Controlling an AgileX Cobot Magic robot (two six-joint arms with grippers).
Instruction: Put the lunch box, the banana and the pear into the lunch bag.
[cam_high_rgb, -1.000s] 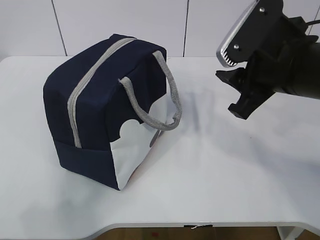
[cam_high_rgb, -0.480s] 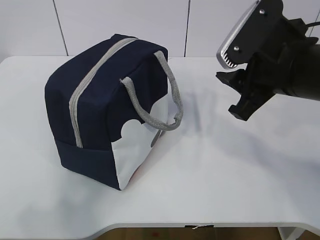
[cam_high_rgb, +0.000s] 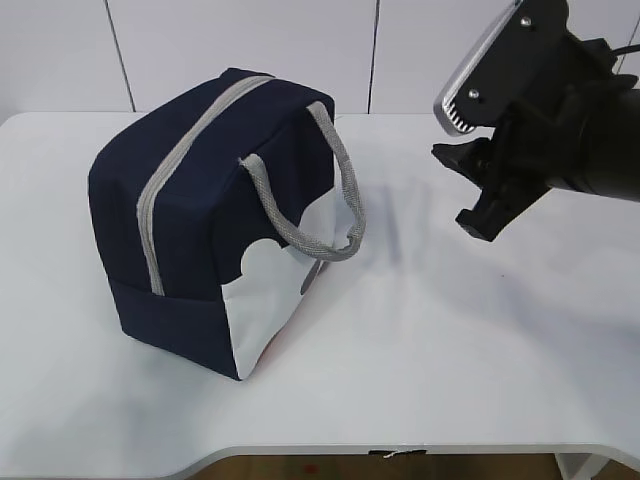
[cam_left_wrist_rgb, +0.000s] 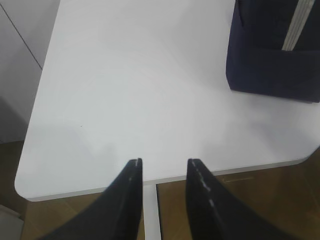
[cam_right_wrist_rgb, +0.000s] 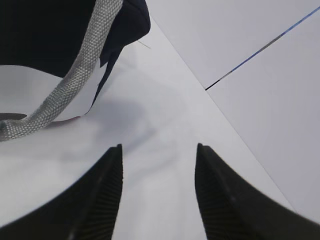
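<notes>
The lunch bag (cam_high_rgb: 215, 215), zipped, has settled left of the table's (cam_high_rgb: 450, 350) middle while both tools (cam_right_wrist_rgb: 157, 192) (cam_left_wrist_rgb: 165, 187) hang parted and empty, suggesting packing is finished

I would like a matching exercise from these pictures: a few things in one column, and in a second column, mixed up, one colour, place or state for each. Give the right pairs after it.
Things:
1. lunch bag
2. zipper
3. right hand
4. left hand

Descriptions:
A. open and empty, above the table's front edge
B. navy blue, standing on the table
C. grey, closed along the top of the bag
D. open and empty, in the air to the right of the bag

Pairs: 1-B, 2-C, 3-D, 4-A
</notes>
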